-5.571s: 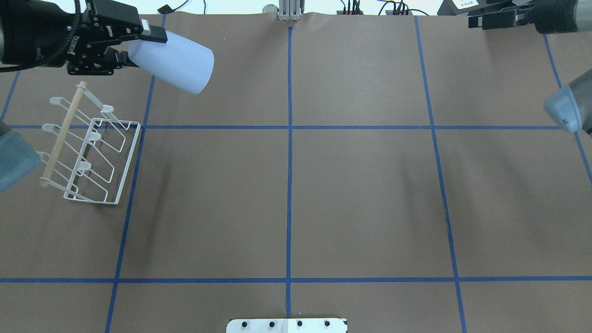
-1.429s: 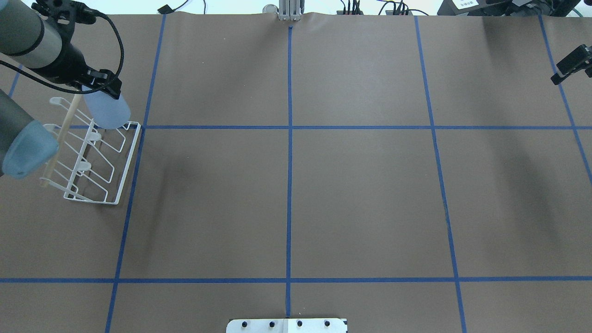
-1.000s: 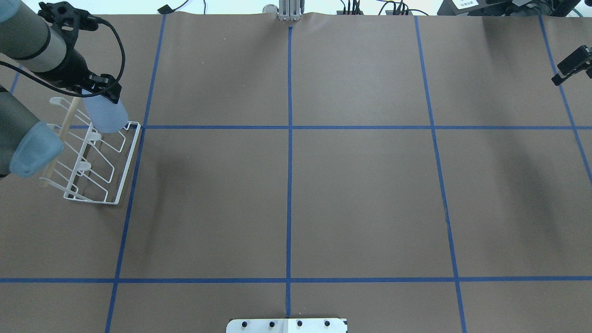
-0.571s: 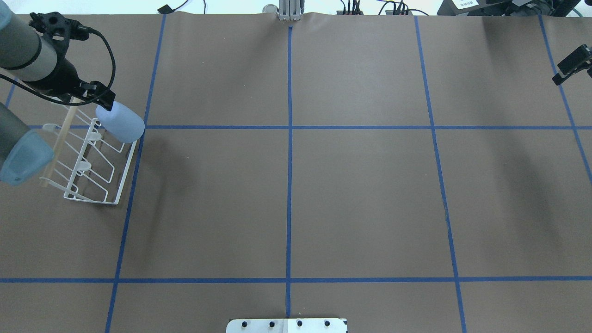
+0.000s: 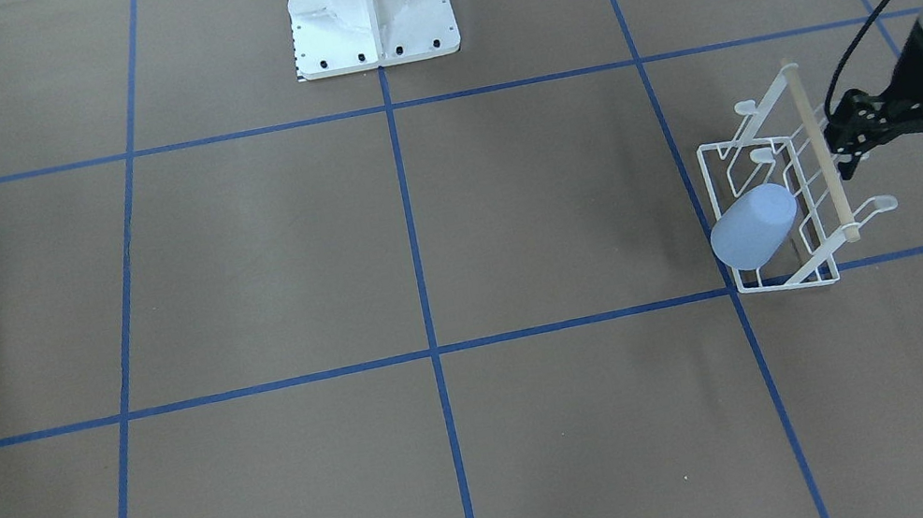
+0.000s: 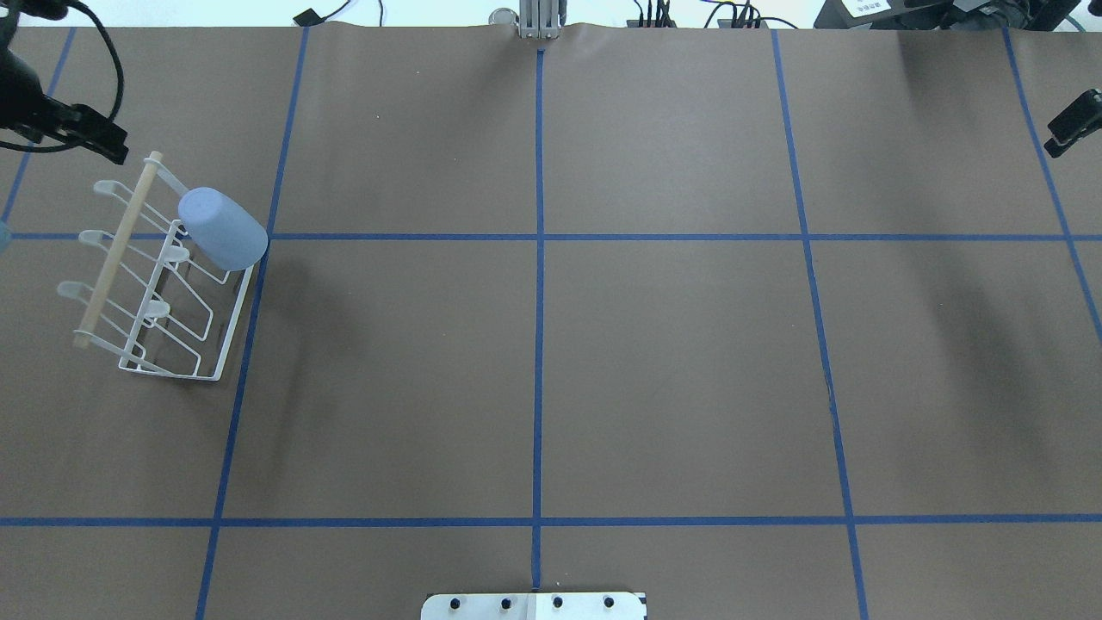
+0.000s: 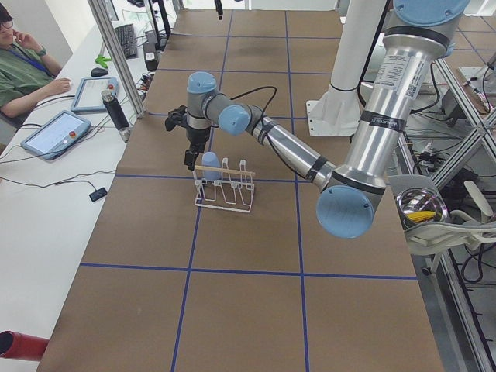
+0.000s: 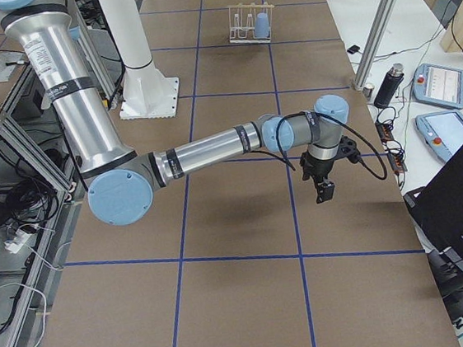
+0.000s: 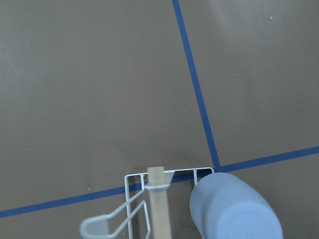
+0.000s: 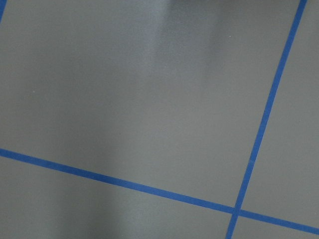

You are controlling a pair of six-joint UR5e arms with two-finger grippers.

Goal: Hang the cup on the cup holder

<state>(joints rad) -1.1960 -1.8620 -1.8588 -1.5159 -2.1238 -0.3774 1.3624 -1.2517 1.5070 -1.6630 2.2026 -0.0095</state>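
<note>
The light-blue cup (image 6: pixel 222 228) hangs mouth-down and tilted on the far end prong of the white wire cup holder (image 6: pixel 237 306), free of any gripper. It also shows in the front view (image 5: pixel 753 226) and the left wrist view (image 9: pixel 232 209), next to the holder's wooden dowel (image 9: pixel 158 204). My left gripper (image 5: pixel 840 135) is open and empty, just behind the dowel (image 5: pixel 817 149) and apart from the cup. In the overhead view it (image 6: pixel 95 142) sits at the far left edge. My right gripper (image 6: pixel 1067 129) hovers at the far right; its jaws are not clear.
The holder stands on the brown mat at the far left, beside a blue tape line (image 6: pixel 250 344). The robot base plate (image 6: pixel 534 605) is at the near edge. An operator (image 7: pixel 23 70) and tablets (image 7: pixel 54 133) are beyond the table's far side.
My left gripper has let go of the cup and drawn back up and to the left, away from the holder. The cup stays on the end prong.
</note>
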